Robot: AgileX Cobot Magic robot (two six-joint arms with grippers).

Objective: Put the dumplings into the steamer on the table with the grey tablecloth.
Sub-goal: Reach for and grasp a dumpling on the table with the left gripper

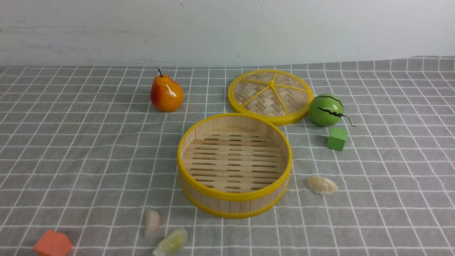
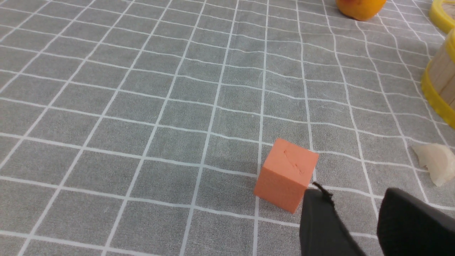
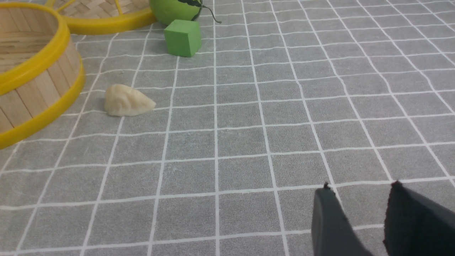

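Observation:
The bamboo steamer (image 1: 234, 193) with yellow rims stands empty mid-table on the grey tablecloth (image 1: 71, 149). A cream dumpling (image 1: 321, 185) lies to its right, also in the right wrist view (image 3: 126, 101). Another cream dumpling (image 1: 152, 222) and a pale green dumpling (image 1: 171, 243) lie at the front left; the cream one shows in the left wrist view (image 2: 435, 160). My left gripper (image 2: 352, 195) is open and empty beside the orange cube (image 2: 287, 174). My right gripper (image 3: 359, 188) is open and empty over bare cloth. Neither gripper shows in the front view.
The flat woven lid (image 1: 271, 95) lies behind the steamer. A green toy melon (image 1: 326, 110) and a green cube (image 1: 336, 138) sit to the right, a pear (image 1: 166, 93) at the back left, the orange cube (image 1: 52, 244) at the front left.

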